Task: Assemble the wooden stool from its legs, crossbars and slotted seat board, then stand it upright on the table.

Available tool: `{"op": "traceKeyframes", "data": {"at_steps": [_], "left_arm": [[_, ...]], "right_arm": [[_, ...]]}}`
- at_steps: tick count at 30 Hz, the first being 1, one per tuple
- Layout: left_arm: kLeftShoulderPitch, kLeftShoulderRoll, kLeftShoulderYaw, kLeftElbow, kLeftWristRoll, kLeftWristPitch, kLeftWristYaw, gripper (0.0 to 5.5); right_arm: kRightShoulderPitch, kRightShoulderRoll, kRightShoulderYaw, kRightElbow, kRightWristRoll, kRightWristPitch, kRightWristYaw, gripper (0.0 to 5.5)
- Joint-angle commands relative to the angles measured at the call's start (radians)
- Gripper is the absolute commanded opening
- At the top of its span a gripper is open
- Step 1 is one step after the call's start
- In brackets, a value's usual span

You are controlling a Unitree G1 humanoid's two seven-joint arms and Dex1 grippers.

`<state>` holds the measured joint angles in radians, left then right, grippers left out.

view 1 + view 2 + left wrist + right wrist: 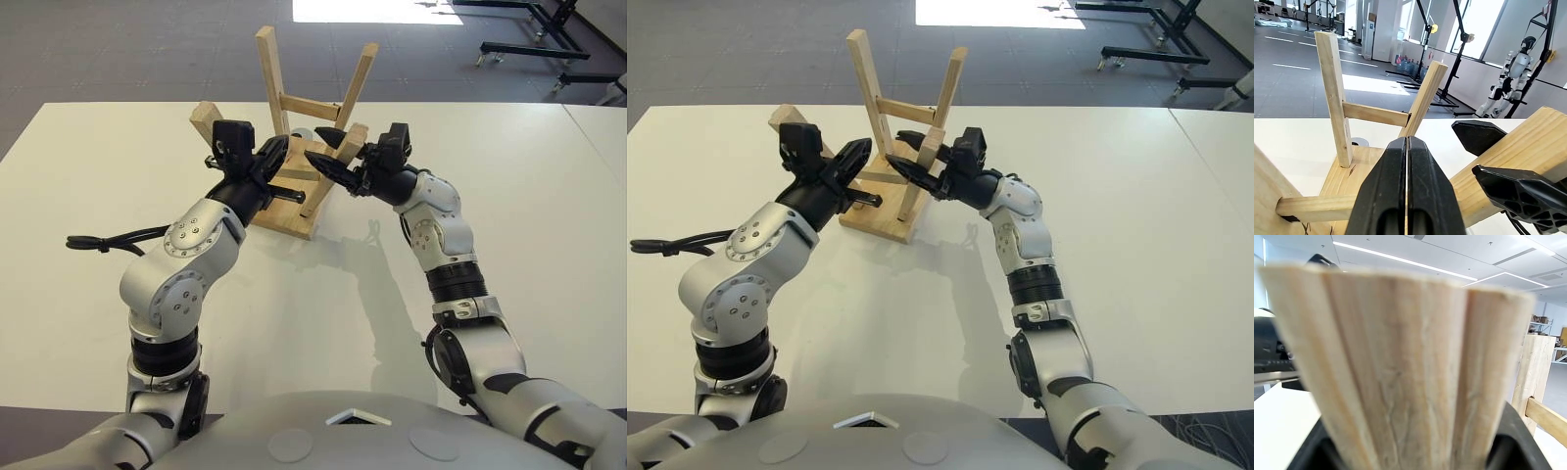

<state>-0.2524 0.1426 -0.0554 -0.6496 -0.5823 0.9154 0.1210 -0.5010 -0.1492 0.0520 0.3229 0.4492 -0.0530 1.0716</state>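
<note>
Stool (287, 221) rests inverted, legs up, far centre on table (549, 215). My right gripper (313, 143) is clamped on its near right leg (320, 196). My left gripper (1407, 145) is pressed together just left of that leg.

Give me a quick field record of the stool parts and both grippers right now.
seat board: flat on table, legs pointing up
far legs: two, standing from the board, joined by far crossbar
near right leg: tilted, clamped in right gripper
near left leg: tilted, near crossbar in its side
left gripper: shut, tips by near crossbar, contact unclear
stood upright: not yet
</note>
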Motion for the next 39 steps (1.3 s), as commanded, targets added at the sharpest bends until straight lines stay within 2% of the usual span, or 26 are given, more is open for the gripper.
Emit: {"op": "traceKeyframes", "data": {"at_steps": [1,15,33,36,39], "left_arm": [[0.017,-0.006,-0.007,0.019,0.029,-0.01,-0.014,0.02],[0.029,-0.024,0.016,0.033,0.073,-0.008,-0.046,0.02],[0.035,-0.054,0.019,0.027,0.109,-0.012,-0.073,0.02],[0.038,-0.062,0.001,0.042,0.124,-0.018,-0.078,0.02],[0.106,-0.049,-0.07,0.091,0.176,-0.058,-0.101,0.02]], "right_arm": [[0.02,-0.002,0.022,-0.02,-0.013,0.02,0.003,2.05],[0.068,-0.006,0.07,-0.043,-0.087,-0.064,-0.029,2.05],[0.045,0.006,0.042,-0.033,-0.036,-0.03,-0.028,2.05],[0.048,0.009,0.042,-0.035,-0.037,-0.03,-0.028,2.05],[0.049,0.008,0.042,-0.035,-0.037,-0.029,-0.027,2.05]]}}
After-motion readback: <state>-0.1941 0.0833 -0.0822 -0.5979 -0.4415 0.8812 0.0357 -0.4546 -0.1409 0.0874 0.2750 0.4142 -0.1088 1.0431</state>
